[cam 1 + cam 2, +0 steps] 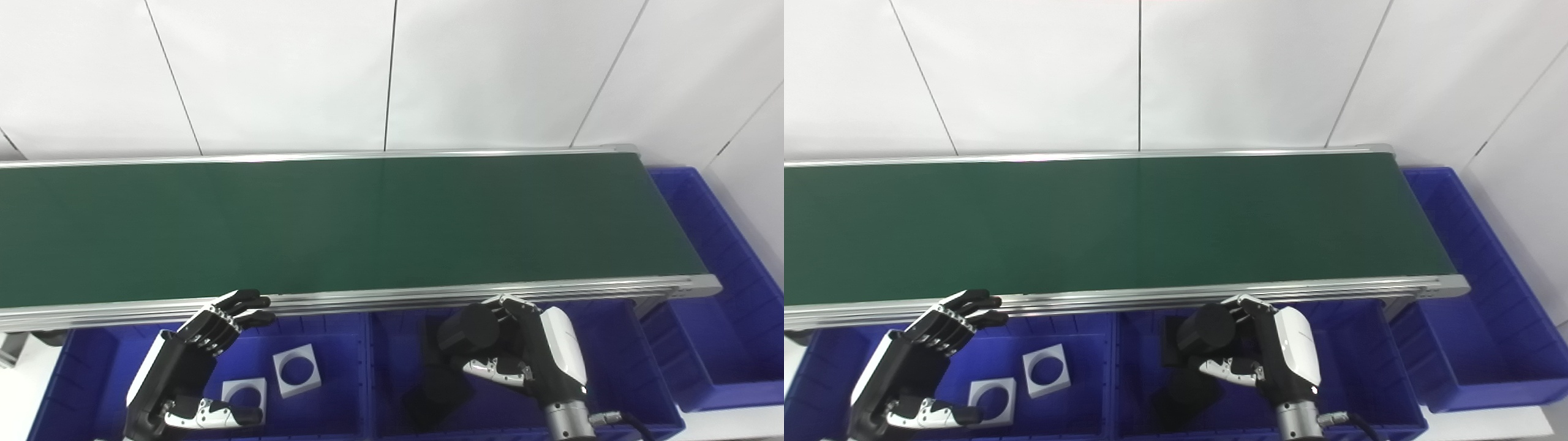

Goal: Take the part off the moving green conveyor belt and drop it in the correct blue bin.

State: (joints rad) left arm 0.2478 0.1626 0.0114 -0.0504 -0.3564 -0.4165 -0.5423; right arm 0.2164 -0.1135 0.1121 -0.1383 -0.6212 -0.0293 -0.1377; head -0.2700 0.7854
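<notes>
My right hand (527, 355) is shut on a black cylinder part (468, 331) and holds it over the middle blue bin (612, 367), just in front of the belt's near rail. Other black parts (438, 392) lie in that bin under the hand. My left hand (184, 361) is open and empty over the left blue bin (92, 373), its fingertips near the rail. Two grey square parts with round holes (297, 369) lie in the left bin. The green conveyor belt (343, 220) carries nothing.
A third blue bin (716, 275) stands at the belt's right end. The belt's aluminium rail (398, 300) runs just behind both hands. A white panelled wall rises behind the belt.
</notes>
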